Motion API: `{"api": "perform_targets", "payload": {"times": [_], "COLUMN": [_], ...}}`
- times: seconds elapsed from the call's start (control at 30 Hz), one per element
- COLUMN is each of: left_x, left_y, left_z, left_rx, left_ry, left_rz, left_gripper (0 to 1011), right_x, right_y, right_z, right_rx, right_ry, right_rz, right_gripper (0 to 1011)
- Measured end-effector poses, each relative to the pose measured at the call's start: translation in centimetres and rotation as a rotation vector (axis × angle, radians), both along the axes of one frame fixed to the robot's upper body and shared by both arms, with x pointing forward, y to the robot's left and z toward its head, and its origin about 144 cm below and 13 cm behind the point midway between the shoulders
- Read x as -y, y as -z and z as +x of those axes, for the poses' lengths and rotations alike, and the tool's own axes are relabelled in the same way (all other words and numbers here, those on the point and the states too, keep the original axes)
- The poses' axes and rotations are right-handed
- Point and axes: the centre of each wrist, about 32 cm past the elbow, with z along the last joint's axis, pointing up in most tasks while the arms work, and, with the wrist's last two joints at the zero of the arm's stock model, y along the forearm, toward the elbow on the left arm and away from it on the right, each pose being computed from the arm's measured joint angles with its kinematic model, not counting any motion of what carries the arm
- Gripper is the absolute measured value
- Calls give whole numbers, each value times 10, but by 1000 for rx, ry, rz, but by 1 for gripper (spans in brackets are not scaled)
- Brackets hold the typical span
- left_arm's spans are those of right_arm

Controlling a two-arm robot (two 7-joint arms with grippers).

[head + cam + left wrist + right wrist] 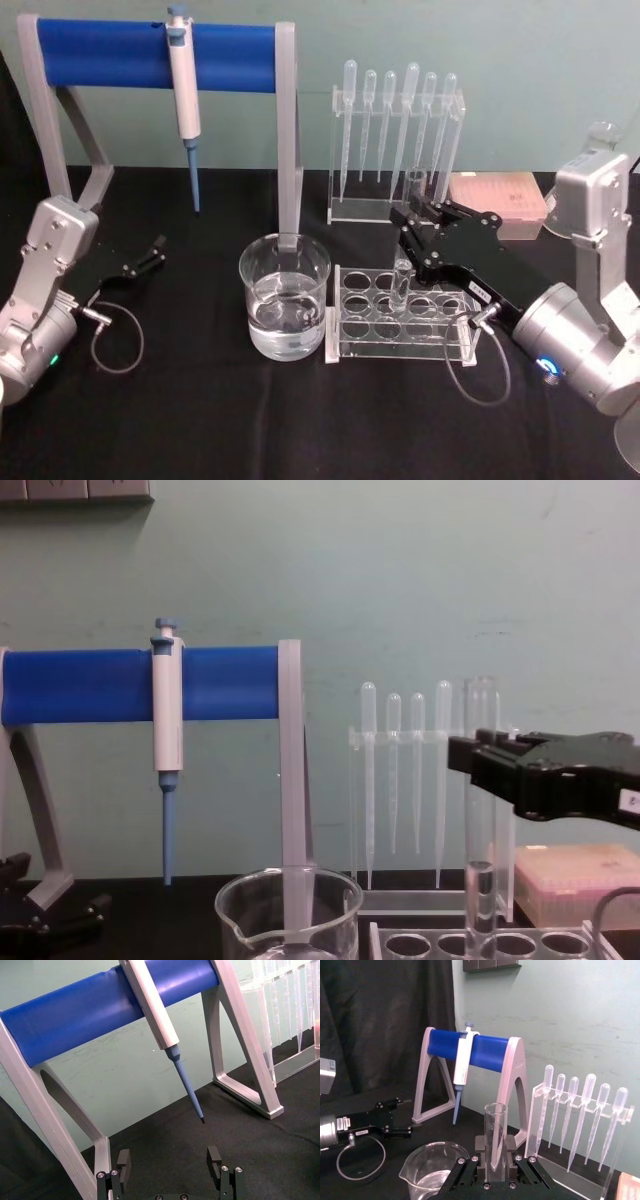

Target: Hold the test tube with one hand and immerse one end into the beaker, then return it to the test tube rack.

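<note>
The right gripper [412, 222], at centre right of the head view, is clamping its jaws on the test tube [481, 810], holding it upright. In the chest view the tube is hanging at the right of the frame with its round bottom apparently level with the clear rack's [400, 318] holes, though whether it is resting inside one is hard to tell. The beaker [284, 296], partly filled with clear liquid, is standing at the frame's centre, just beside the rack's left end. The left gripper [157, 250] is lying low at the left edge, jaws apart, gripping nothing, near the blue-tipped pipettor [185, 95] hanging on its blue stand [150, 55].
</note>
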Motion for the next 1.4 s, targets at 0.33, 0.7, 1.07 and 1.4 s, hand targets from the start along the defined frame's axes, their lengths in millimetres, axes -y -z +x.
{"api": "perform_targets", "payload": {"times": [0.33, 0.7, 1.07, 1.4], "left_x": [0, 0, 0, 0], "left_y": [0, 0, 0, 0], "left_z": [0, 0, 0, 0], "left_rx": [0, 0, 0, 0], "left_ry": [0, 0, 0, 0], "left_rz": [0, 0, 0, 0], "left_gripper": [1000, 1000, 1000, 1000], "right_x": [-5, -11, -18, -19], "right_y": [6, 19, 30, 34], "right_z": [18, 33, 37, 35], "right_rx": [-9, -57, -95, -119], "right_ry": [-21, -43, -60, -66], "right_rz": [-20, -40, -63, -74], "right_gripper": [226, 225, 225, 468]}}
